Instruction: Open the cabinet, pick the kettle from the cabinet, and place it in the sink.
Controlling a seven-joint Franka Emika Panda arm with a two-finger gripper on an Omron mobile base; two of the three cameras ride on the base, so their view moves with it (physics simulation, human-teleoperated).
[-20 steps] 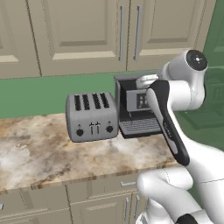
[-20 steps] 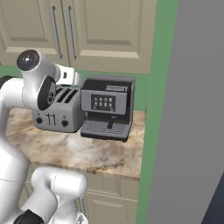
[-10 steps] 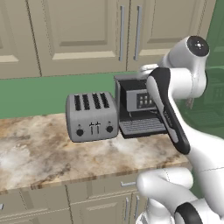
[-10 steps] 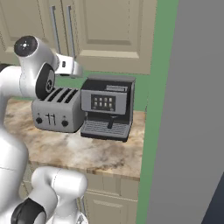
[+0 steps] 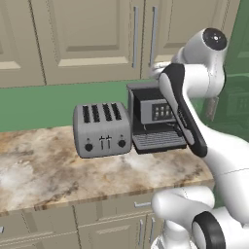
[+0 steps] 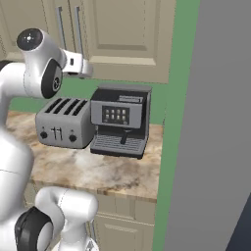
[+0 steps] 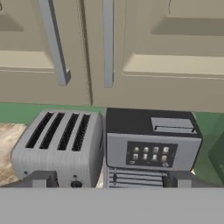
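Marble-patterned brown and white table (image 5: 58, 170) lies nearest, with beige base drawers under its front edge. On it stands a grey metal four-slot toaster (image 5: 102, 129), and touching its right side is a black-and-silver coffee machine (image 5: 153, 116) with a small button panel and a ribbed drip tray. The white arm bends up over the coffee machine, and its two dark fingers (image 7: 109, 179) stand spread wide apart with nothing between them; in the hand view one tip sits in front of the toaster, the other in front of the coffee machine. Behind the appliances runs a green wall. Above it hangs the beige wall cabinet (image 5: 92, 44) with recessed-panel double doors, both shut, and two long vertical silver bar handles (image 7: 107, 41) side by side at the middle seam. The hand is raised near the cabinet's lower edge, just below the handles, not touching them. A tall grey panel (image 6: 215, 122) fills the right side of the right base view.
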